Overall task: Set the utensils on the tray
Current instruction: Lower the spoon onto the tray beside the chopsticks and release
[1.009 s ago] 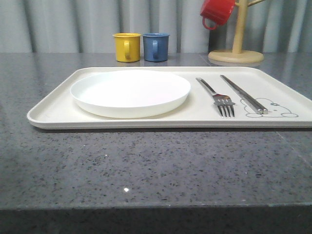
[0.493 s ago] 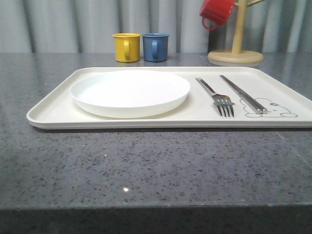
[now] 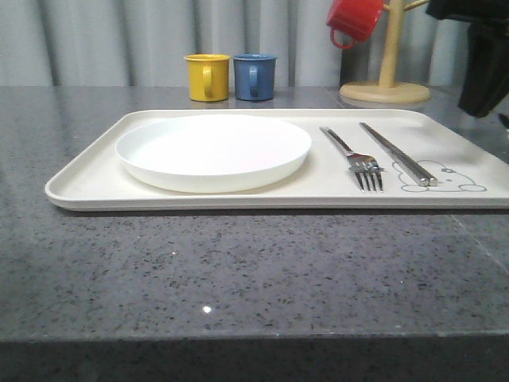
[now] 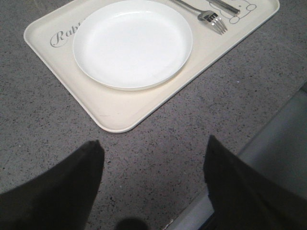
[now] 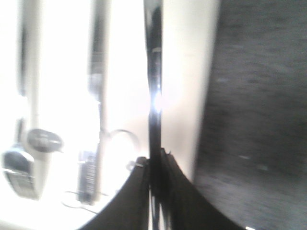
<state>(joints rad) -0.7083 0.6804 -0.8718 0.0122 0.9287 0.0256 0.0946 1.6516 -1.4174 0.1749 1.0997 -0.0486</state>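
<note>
The cream tray (image 3: 87, 179) lies across the grey table. On it rest the round white plate (image 3: 213, 150), the steel fork (image 3: 356, 159) and the flat chopstick pair (image 3: 398, 153), beside a drawn bunny (image 3: 445, 177). My right arm (image 3: 485, 56) hangs dark at the upper right, over the tray's far right end. My right gripper (image 5: 154, 155) is shut on a slim shiny steel handle (image 5: 154, 72), apparently the spoon's; its bowl is hidden. Below it blur the fork (image 5: 19, 172) and chopsticks (image 5: 96, 120). My left gripper (image 4: 153, 148) is open above bare table, short of the tray (image 4: 120, 115) and plate (image 4: 132, 43).
A yellow mug (image 3: 207, 76) and a blue mug (image 3: 254, 76) stand behind the tray. A red mug (image 3: 354, 17) hangs on a wooden mug tree (image 3: 386, 87) at the back right. The table's front edge (image 4: 225, 201) runs close to my left fingers.
My right arm has come into the front view at the upper right. The plate, fork and chopsticks lie where they were.
</note>
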